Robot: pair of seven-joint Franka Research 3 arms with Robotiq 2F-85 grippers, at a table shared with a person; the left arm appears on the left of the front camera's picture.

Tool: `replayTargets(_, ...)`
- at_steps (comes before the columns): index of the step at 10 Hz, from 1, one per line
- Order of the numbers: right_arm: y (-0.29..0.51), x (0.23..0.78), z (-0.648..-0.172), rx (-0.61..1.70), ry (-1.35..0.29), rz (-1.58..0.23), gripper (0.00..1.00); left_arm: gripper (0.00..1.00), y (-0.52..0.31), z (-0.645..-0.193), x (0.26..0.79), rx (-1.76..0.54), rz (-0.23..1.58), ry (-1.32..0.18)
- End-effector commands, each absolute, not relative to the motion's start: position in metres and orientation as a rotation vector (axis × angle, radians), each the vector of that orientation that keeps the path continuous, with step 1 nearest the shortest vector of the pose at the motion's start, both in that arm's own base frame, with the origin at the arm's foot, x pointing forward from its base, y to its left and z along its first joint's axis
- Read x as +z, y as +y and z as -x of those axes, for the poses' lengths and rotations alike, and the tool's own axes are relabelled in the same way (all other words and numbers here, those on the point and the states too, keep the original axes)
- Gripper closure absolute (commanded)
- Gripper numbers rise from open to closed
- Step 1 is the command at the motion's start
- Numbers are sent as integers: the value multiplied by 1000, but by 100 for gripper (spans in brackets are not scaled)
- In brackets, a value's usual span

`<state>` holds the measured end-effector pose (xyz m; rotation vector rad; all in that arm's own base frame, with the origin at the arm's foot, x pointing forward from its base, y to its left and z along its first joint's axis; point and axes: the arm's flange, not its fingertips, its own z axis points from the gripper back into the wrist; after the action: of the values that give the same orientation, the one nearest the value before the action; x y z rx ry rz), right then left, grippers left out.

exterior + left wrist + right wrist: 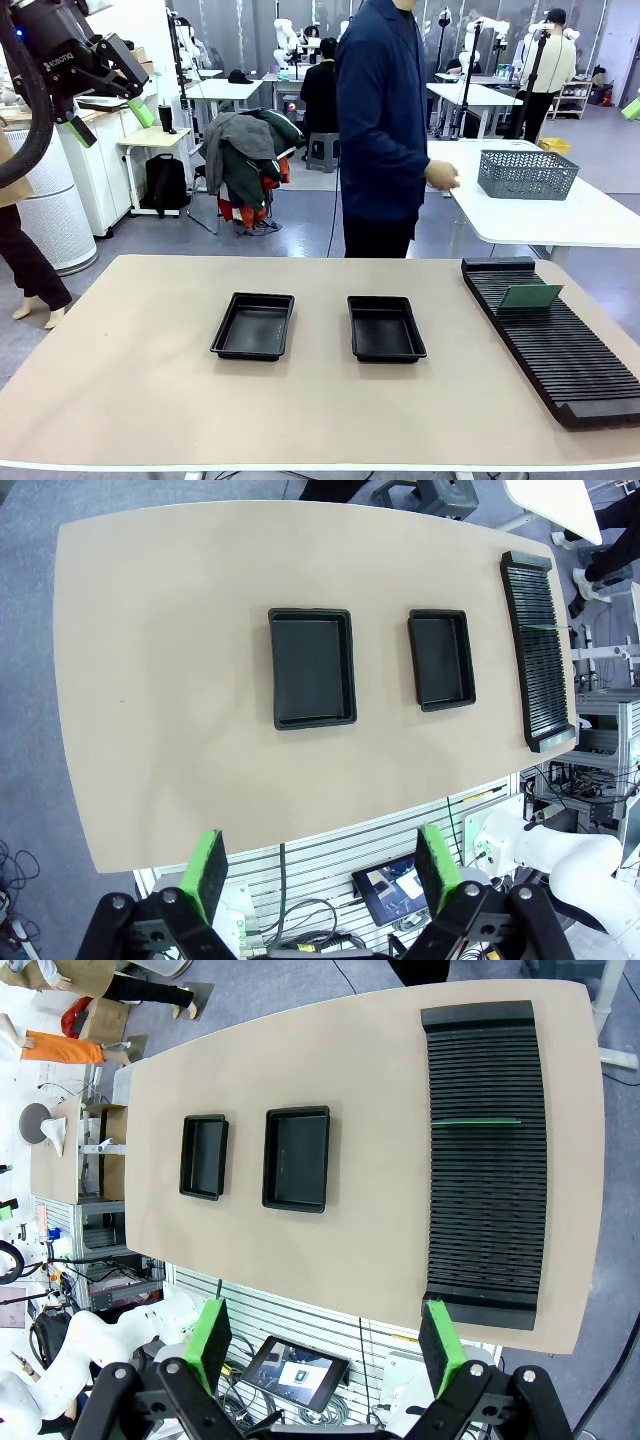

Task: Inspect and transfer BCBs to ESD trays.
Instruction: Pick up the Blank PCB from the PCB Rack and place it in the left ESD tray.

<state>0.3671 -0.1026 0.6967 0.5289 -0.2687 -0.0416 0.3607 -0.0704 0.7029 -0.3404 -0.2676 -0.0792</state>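
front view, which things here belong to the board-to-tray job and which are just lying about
Job:
- green board, standing in the slotted rack
- left black tray
- right black tray

Lying about:
- grey basket on the far white table
- coats heaped beyond the table
- black backpack on the floor

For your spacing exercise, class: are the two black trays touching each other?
Apart. The front view shows a strip of bare table between the left tray and the right tray.
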Motion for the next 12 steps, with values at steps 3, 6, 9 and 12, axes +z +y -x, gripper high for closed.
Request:
replayTargets(3, -103, 697, -367, -42, -269, -529, 0, 0, -71, -360, 702, -78, 346, -264)
replayTargets(6, -94, 687, -376, 67, -314, -407, 0, 0, -71, -360, 702, -78, 346, -264)
replayTargets(9, -84, 659, -397, 381, -367, -255, 0, 0, -71, -360, 702, -78, 346, -264)
replayTargets(12, -84, 615, -423, 664, -389, -118, 0, 0, -71, -360, 702, -78, 346, -264)
